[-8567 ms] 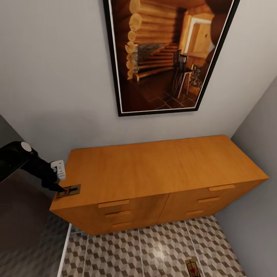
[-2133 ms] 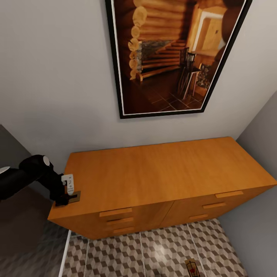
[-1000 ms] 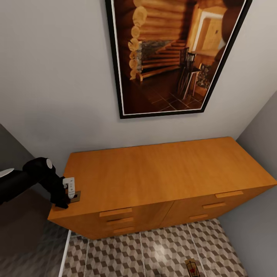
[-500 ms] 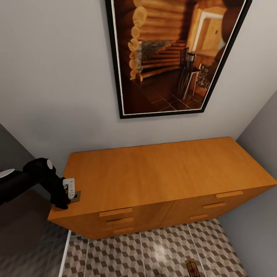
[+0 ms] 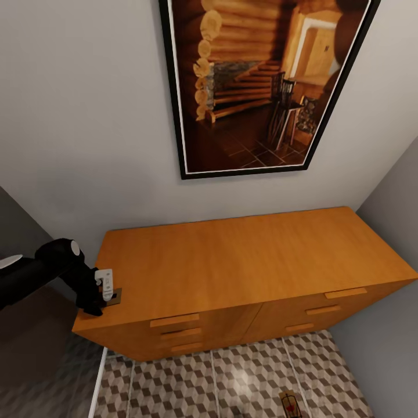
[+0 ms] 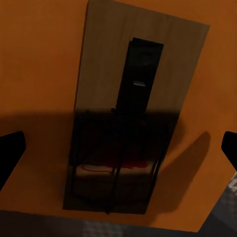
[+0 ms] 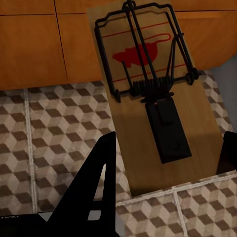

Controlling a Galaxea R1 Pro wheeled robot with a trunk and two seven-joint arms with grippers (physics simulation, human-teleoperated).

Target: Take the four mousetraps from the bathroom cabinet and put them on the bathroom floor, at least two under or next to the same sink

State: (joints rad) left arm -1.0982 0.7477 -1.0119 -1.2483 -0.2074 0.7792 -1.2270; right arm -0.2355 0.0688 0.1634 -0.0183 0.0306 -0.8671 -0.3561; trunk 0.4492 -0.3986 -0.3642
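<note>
Left gripper (image 6: 118, 148) poised over a mousetrap (image 6: 129, 108) on the cabinet (image 5: 244, 261) corner

Its fingers stand spread either side of the flat board — probably light, stiff, best pinched across the long wooden edges, clear of the wire. The right gripper (image 7: 163, 173), held apart, grips another mousetrap (image 7: 153, 94) above the bathroom floor (image 7: 44, 128).

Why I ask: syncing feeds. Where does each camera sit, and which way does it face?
Head: atop robot, facing forward-down at cabinet; left arm shows.
Left wrist: above cabinet-top mousetrap, facing down; left tool's fingertips at edges.
Right wrist: above held mousetrap over bathroom floor, facing down; right tool's fingers show.
Shared: head and left wrist both show the cabinet-top mousetrap.
</note>
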